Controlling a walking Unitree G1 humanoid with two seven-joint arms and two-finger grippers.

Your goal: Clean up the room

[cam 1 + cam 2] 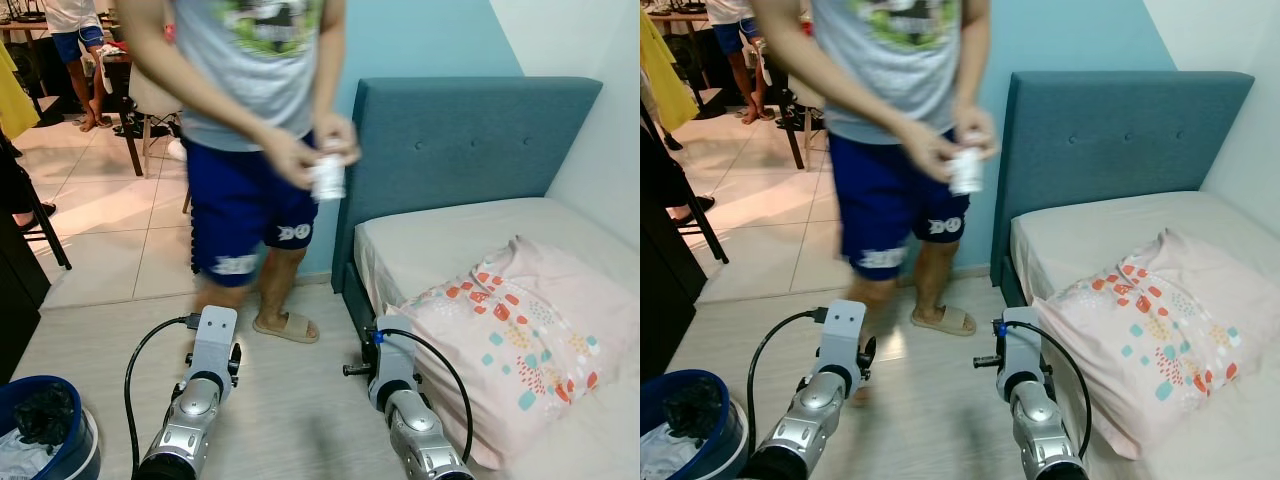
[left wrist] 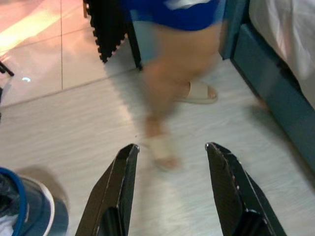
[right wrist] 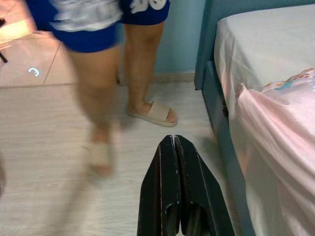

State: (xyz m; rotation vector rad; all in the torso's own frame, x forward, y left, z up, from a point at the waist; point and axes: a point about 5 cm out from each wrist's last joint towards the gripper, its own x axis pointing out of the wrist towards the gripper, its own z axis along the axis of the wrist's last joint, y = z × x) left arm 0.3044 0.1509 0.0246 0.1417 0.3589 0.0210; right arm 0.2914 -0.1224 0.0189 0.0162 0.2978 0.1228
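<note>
a person in a grey printed t-shirt and blue shorts point(image 1: 240, 205) stands on the pale wood-grain floor point(image 1: 300, 400) just ahead of the robot, both hands holding a small white crumpled object point(image 1: 327, 178) at waist height; what it is cannot be told. one foot wears a beige slide sandal point(image 1: 287, 326), flat on the floor near the bed's corner; the other leg is blurred.

to the right, a bed with a teal upholstered, button-tufted headboard point(image 1: 470, 140) carries a smooth off-white mattress point(image 1: 450, 245). a soft pink pillow point(image 1: 520, 340) printed with red, teal and yellow patches lies on the mattress and overhangs its near edge.

the left gripper point(image 2: 170, 189) hovers well above the floor, its two glossy black fingers spread wide apart with nothing between them. the right gripper point(image 3: 177, 187) hangs beside the bed frame with its fingers pressed flat together, empty.

at lower left a round blue bin point(image 1: 60, 440) holds a crumpled black bag and some white stuff. beyond, glossy beige tiles point(image 1: 110, 210) stretch to dark wooden table legs and a second person standing far off.
</note>
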